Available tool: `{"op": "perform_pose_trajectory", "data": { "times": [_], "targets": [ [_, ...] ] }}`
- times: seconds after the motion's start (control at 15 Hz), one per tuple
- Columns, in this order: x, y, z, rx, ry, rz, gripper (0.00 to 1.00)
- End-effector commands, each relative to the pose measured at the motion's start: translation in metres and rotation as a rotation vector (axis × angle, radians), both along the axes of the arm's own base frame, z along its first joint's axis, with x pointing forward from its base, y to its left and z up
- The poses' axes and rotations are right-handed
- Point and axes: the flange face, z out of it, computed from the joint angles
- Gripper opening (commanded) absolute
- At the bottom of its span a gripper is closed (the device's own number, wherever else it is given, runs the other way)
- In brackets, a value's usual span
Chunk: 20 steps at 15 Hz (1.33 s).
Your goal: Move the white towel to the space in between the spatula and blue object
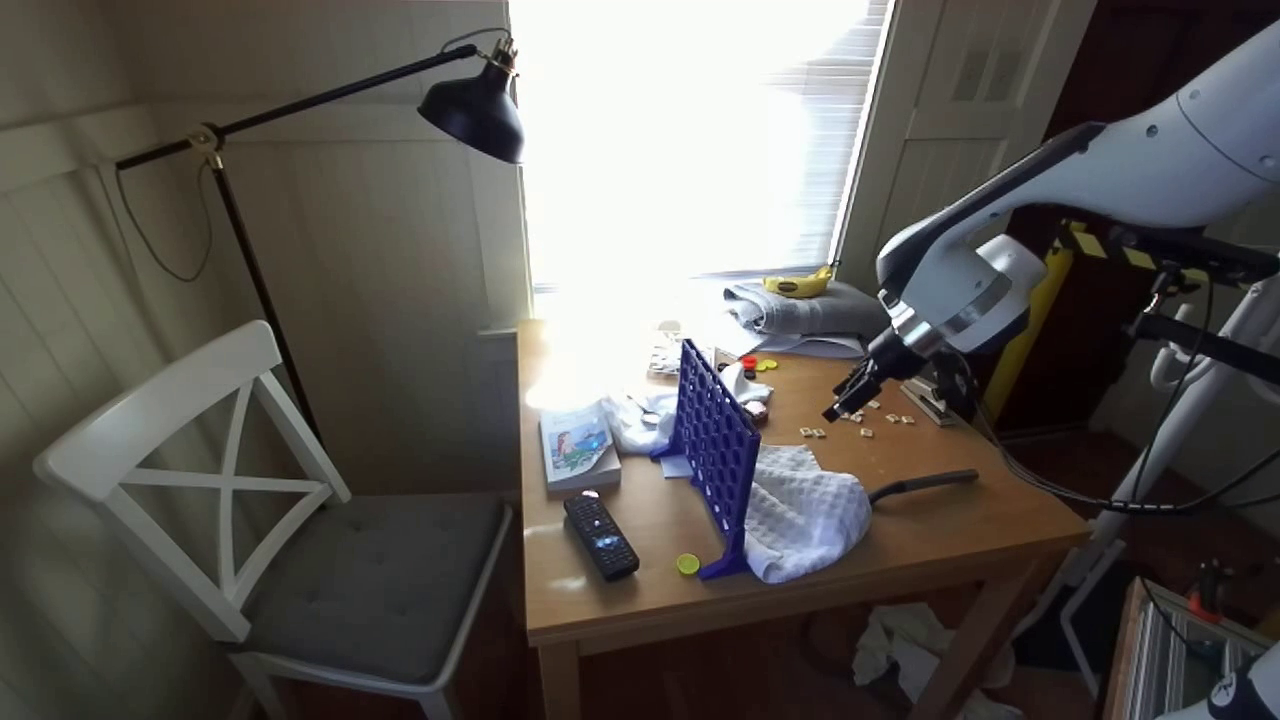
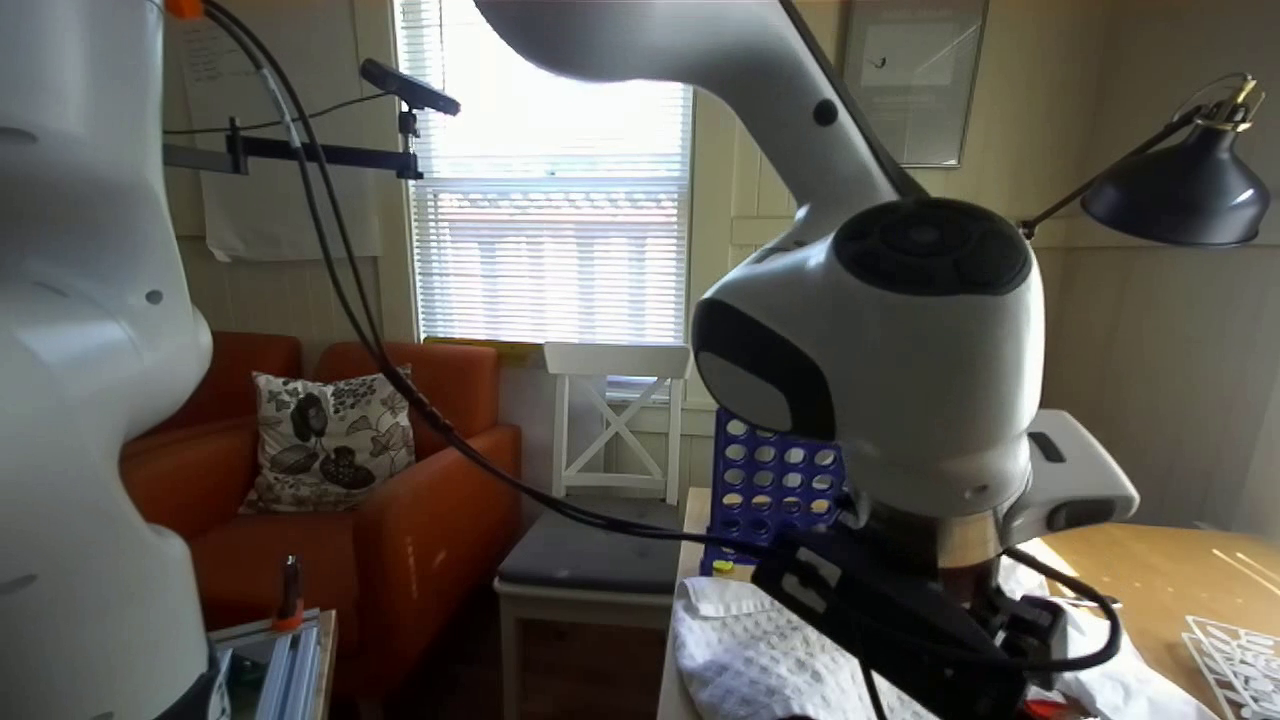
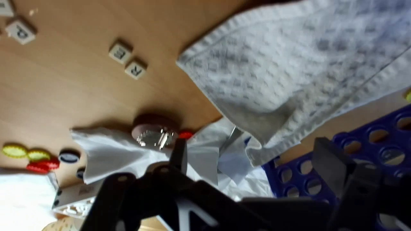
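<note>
On the tabletop (image 1: 950,525) I see the rumpled white waffle-weave cloth towel (image 1: 805,515), one edge curled, lying between an upright deep-blue plastic grid of round holes (image 1: 715,450) and a dark, slender-handled spatula (image 1: 925,483) whose head is hidden from me.

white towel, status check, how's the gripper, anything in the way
Gripper open, nothing held. White towel rumpled, lying between blue rack and black handle. Rack stands upright close by, might snag a low sideways move.

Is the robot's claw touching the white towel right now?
Apart: in an exterior view, wooden tabletop shows plainly between the open gripper and the white towel.
</note>
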Motion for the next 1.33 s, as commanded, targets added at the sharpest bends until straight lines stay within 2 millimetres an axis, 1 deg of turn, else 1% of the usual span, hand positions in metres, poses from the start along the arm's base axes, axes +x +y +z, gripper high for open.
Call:
{"op": "perform_pose_trajectory", "data": {
  "times": [0.0,0.13,0.27,0.33,0.53,0.67,0.8,1.0,1.13,1.2,1.27],
  "targets": [
    [-0.016,0.004,-0.034,0.008,0.194,0.016,1.0],
    [-0.018,0.007,-0.047,0.052,0.292,0.033,1.0],
    [-0.015,0.011,-0.047,0.114,0.314,0.067,1.0],
    [-0.019,0.012,-0.049,0.076,0.281,0.054,1.0],
    [-0.017,0.013,-0.048,0.103,0.295,0.066,1.0],
    [-0.012,0.025,-0.053,0.125,0.26,0.059,1.0],
    [-0.003,0.038,-0.057,0.12,0.21,0.053,1.0],
    [0.007,0.054,-0.055,0.096,0.143,0.028,1.0],
    [0.011,0.058,-0.053,0.092,0.13,0.012,1.0],
    [0.005,0.057,-0.052,0.1,0.156,0.027,1.0],
    [0.007,0.059,-0.051,0.099,0.151,0.024,1.0]
  ]
}}
